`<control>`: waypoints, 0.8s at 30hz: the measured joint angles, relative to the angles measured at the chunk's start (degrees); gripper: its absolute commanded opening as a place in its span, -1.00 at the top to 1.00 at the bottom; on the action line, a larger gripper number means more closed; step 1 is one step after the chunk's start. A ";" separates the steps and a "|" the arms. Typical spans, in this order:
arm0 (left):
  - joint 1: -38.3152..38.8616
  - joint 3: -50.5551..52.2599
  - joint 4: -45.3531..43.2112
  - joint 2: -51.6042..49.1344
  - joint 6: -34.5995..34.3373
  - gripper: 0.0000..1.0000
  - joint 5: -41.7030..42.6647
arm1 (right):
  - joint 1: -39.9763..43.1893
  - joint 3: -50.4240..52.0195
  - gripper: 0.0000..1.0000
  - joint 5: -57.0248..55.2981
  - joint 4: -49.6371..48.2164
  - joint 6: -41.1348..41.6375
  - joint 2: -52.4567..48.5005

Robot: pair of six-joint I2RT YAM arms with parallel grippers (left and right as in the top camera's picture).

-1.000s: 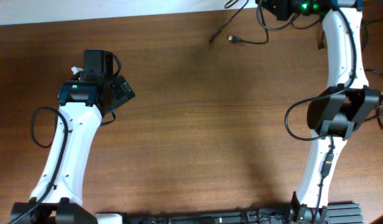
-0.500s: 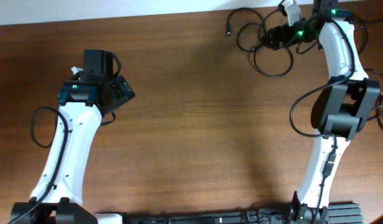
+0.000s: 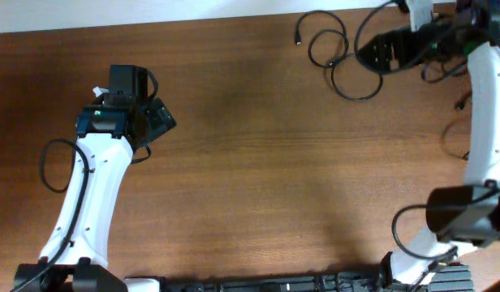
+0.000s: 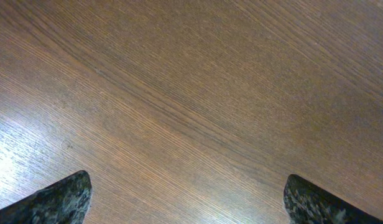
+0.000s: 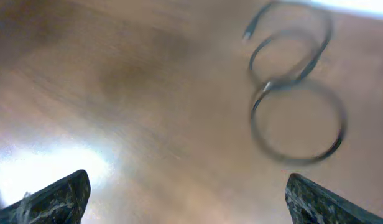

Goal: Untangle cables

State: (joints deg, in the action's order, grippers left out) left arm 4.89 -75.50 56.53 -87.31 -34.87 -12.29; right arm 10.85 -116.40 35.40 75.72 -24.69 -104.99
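A thin black cable [image 3: 341, 63] lies in loose overlapping loops on the wooden table [image 3: 258, 162] at the far right, with its small plug end [image 3: 299, 38] pointing toward the near edge. The right wrist view shows the same cable [image 5: 297, 118] as blurred rings, ahead and to the right of the fingers. My right gripper [image 3: 370, 53] is open just right of the loops and holds nothing; its fingertips [image 5: 61, 196] stand wide apart over bare wood. My left gripper [image 3: 161, 122] hovers open at the left of the table, far from the cable, with only wood between its fingertips [image 4: 64, 198].
The table's far edge runs along the top, just behind the cable, with a pale surface [image 3: 153, 12] beyond it. Thicker black arm wires [image 3: 445, 69] hang around the right arm [image 3: 485, 122]. A black rail [image 3: 315, 284] lines the near edge.
The right gripper went from shut to open and let the cable go. The arm swung right and the cable settled in loops on the table. The left arm has not moved.
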 measured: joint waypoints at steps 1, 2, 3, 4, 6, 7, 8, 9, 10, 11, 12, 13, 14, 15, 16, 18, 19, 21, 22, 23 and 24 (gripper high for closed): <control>0.02 0.00 0.02 0.00 0.00 -0.98 0.00 | 0.00 5.38 -0.97 -0.31 -0.59 0.00 2.93; 0.02 0.00 -0.07 0.00 0.00 -0.98 -0.02 | 0.00 19.15 -0.97 -0.52 -11.69 0.81 10.08; 0.02 0.02 0.07 0.00 -0.02 -0.97 0.00 | 0.00 26.45 -0.97 -0.68 -12.61 1.88 14.67; 0.02 0.00 -0.13 0.13 0.00 -0.98 0.00 | 0.00 38.38 -0.97 -1.31 -20.48 4.26 22.84; 0.02 0.02 0.26 0.28 0.00 -0.98 0.00 | 0.00 51.78 -0.97 -2.45 -28.02 7.69 34.86; 0.02 -0.02 0.02 0.31 0.00 -0.98 -0.02 | 0.00 58.64 -0.97 -2.80 -27.85 9.51 43.74; 0.02 -0.02 0.11 0.33 0.00 -0.98 -0.02 | -0.02 60.65 -0.97 -2.99 -27.17 10.21 49.81; 0.02 0.00 0.07 0.31 0.00 -0.98 -0.02 | -0.02 61.31 -0.97 -2.99 -25.68 10.88 55.91; 0.02 0.00 0.09 0.39 0.00 -0.98 0.00 | 0.00 61.24 -0.97 -2.99 -24.57 11.04 60.04; 0.02 0.02 0.07 0.39 0.00 -0.97 -0.02 | -0.02 61.42 -0.97 -2.80 -22.80 11.21 65.24; 0.02 0.02 -0.02 0.42 0.00 -0.98 -0.02 | -0.02 61.33 -0.97 -2.10 -22.80 11.21 72.39; 0.02 0.02 0.11 0.42 0.00 -0.98 -0.02 | 0.00 61.35 -0.97 -1.73 -22.73 11.21 76.74; 0.02 0.02 0.07 0.42 0.00 -0.98 -0.02 | 0.00 61.35 -0.97 -1.70 -22.49 11.21 77.96; 0.02 0.02 0.02 0.42 0.00 -0.98 -0.02 | -0.02 61.35 -0.97 -1.70 -22.38 11.21 79.32; 0.02 0.02 0.07 0.42 0.00 -0.98 -0.02 | 0.00 61.35 -0.97 -1.70 -22.38 11.23 79.62; 0.02 0.02 0.07 0.42 0.00 -0.98 -0.02 | -0.35 61.35 -0.97 -1.70 -22.38 11.21 79.62; 0.02 0.02 0.07 0.42 0.00 -0.98 -0.02 | -0.90 61.35 -0.97 -1.70 -22.38 11.21 79.62; 0.02 0.02 0.07 0.42 0.00 -0.98 -0.02 | -1.01 61.35 -0.97 -1.73 -22.40 11.26 79.62; 0.02 0.02 0.07 0.42 0.00 -0.98 -0.02 | -1.05 61.44 -0.98 -1.73 -23.04 11.23 79.62; 0.02 0.02 0.07 0.42 0.00 -0.98 -0.02 | -1.09 61.59 -0.97 -1.79 -23.65 11.23 79.62; 0.02 0.02 0.02 0.42 0.00 -0.97 -0.02 | -1.11 61.81 -0.97 -2.67 -24.46 11.21 79.62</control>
State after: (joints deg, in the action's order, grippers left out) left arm 4.91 -75.48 56.55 -86.89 -34.87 -12.32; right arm 9.74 -54.59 32.73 51.27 -13.47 -25.36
